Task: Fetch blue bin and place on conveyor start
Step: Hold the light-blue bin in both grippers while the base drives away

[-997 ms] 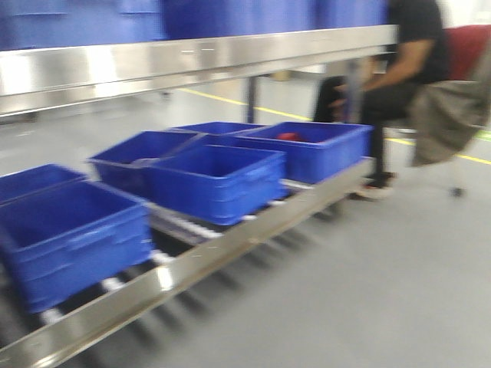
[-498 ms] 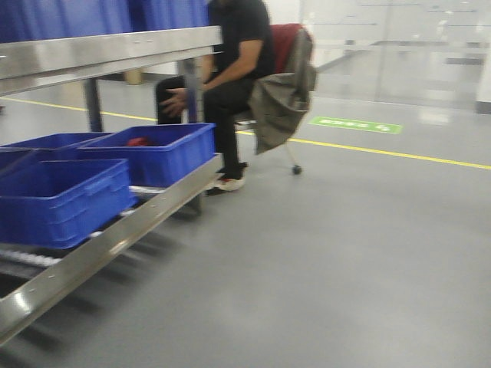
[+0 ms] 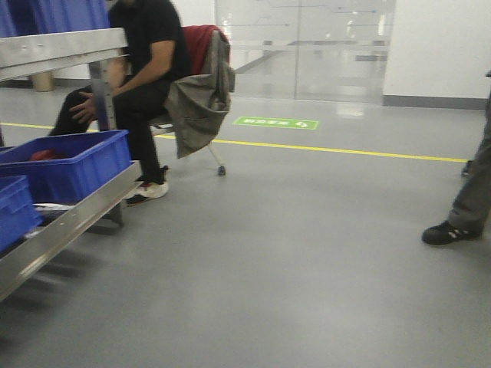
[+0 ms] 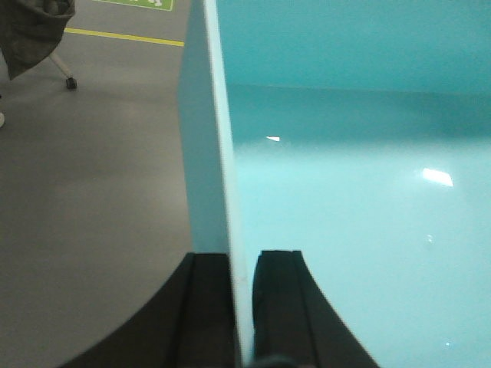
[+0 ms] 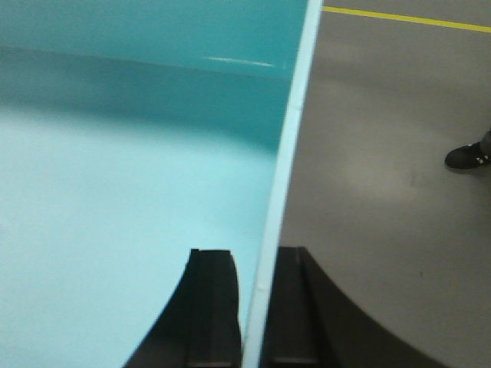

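both grippers clamped on blue bin walls, bin held over open floor

left gripper [image 4: 244, 261]: closed down to wall thickness on the left side wall of the blue bin [image 4: 345, 222]. one black finger is outside the tub and one inside, both touching the wall. the rim runs off toward 12 between them.

right gripper [image 5: 257, 257]: mirrored grip on the bin's right side wall. one finger is in the tub and one outside, pinched onto the thin rim.

bin: light turquoise with smooth sides. the inside is bare apart from a couple of light glints on the bottom. the far wall sits at 12 in both wrist views. it hangs between the two arms above the grey floor [image 3: 307, 253].

left wrist view: chair caster [image 4: 70, 83] at 10, with a jacket hem just above it.

right wrist view: black shoe [image 5: 469, 156] at 3, well apart from the bin.

front view:
- steel rack rail [image 3: 65, 222] at 8, carrying a dark blue crate [image 3: 77, 165] with a red item [image 3: 44, 155] inside
- seated person [image 3: 146, 61] in black at 10, just beside the rack post
- olive-grey jacket [image 3: 199, 103] draped on the chair back
- yellow line [image 3: 345, 151] across the floor, with a green floor marking [image 3: 276, 122] just behind it near 12
- glass partition [image 3: 307, 46] at 12
- standing person's leg [image 3: 476, 184] at 3, cut by the frame edge
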You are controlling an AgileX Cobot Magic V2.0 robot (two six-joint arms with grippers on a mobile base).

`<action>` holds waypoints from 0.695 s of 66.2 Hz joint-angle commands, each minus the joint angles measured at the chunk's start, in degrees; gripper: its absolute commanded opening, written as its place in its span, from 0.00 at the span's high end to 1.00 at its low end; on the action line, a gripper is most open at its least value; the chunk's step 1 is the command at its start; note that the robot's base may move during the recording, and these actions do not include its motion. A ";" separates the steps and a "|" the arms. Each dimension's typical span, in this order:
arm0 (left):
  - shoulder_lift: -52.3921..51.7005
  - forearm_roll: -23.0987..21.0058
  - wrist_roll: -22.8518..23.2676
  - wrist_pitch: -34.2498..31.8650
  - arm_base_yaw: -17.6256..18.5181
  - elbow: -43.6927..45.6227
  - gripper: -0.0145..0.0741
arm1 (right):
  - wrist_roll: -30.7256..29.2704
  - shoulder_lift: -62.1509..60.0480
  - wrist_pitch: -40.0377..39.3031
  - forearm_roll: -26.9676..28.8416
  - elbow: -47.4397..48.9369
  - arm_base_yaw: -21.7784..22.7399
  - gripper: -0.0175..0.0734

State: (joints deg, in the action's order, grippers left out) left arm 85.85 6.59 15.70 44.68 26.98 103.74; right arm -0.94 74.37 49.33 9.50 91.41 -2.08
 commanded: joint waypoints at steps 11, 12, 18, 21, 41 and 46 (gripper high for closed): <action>-0.88 -0.60 -0.45 -4.12 0.23 0.58 0.96 | -1.10 -0.66 -1.35 -0.12 0.51 0.09 0.97; -0.88 -0.60 -0.45 -4.12 0.23 0.58 0.96 | -1.10 -0.66 -1.35 -0.12 0.51 0.09 0.97; -0.88 -0.60 -0.45 -4.12 0.23 0.58 0.96 | -1.10 -0.66 -1.35 -0.12 0.51 0.09 0.97; -0.88 -0.60 -0.45 -4.12 0.23 0.58 0.96 | -1.10 -0.66 -1.35 -0.12 0.51 0.09 0.97; -0.88 -0.60 -0.45 -4.12 0.23 0.58 0.96 | -1.10 -0.66 -1.35 -0.12 0.51 0.09 0.97; -0.88 -0.60 -0.45 -4.12 0.23 0.58 0.96 | -1.10 -0.66 -1.35 -0.12 0.51 0.09 0.97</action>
State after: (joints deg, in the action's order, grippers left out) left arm 85.85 6.59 15.70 44.68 26.98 103.74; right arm -0.94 74.37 49.33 9.50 91.41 -2.08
